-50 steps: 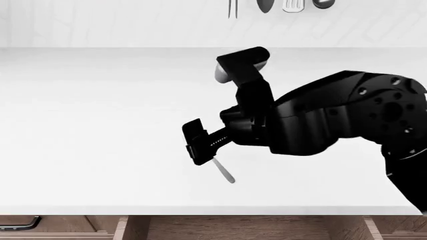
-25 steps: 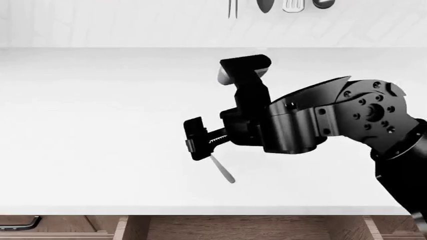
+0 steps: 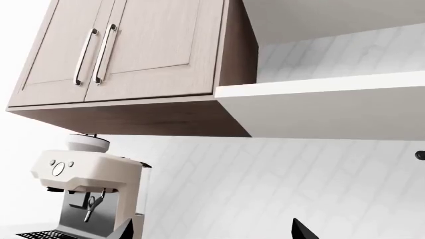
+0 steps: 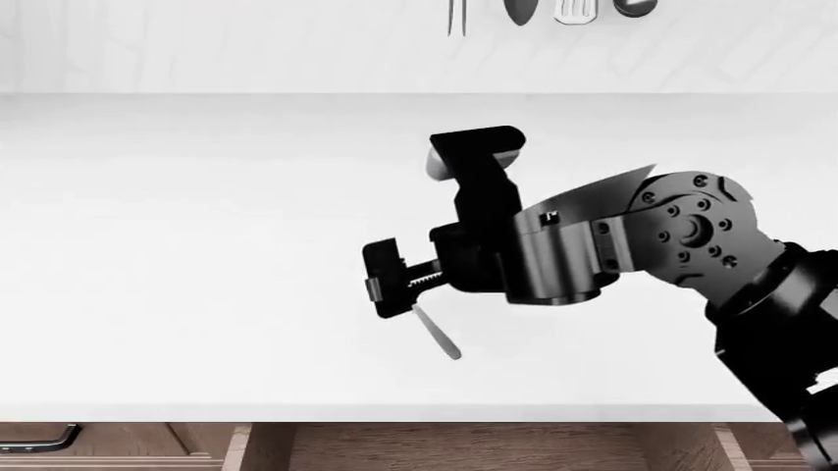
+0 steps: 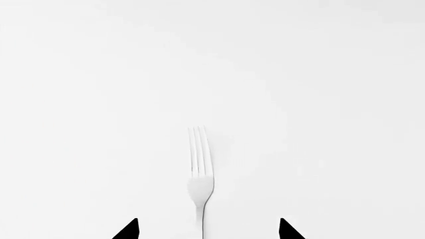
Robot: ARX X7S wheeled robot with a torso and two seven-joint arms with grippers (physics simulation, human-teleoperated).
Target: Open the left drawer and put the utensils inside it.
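A slim silver fork (image 5: pixel 200 179) lies flat on the white counter (image 4: pixel 196 245); in the head view only its handle end (image 4: pixel 442 339) shows below my right gripper. My right gripper (image 4: pixel 391 292) hangs just above it, open, with one black fingertip (image 5: pixel 127 230) on each side of the handle and touching nothing (image 5: pixel 207 230). The middle drawer (image 4: pixel 472 449) is pulled out under the counter's front edge, its wooden inside showing. My left gripper (image 3: pixel 212 231) is open and empty, pointing at a tiled wall, and does not show in the head view.
Several utensils (image 4: pixel 550 10) hang on the back wall. A dark bar handle (image 4: pixel 39 438) sits on a wood front at far left below the counter. The left wrist view shows a coffee machine (image 3: pixel 86 199), a wall cabinet (image 3: pixel 133 55) and a white shelf (image 3: pixel 319 99).
My right forearm has swung left and rolled, and the wrist has sunk a little toward the counter. The fork has stayed where it was.
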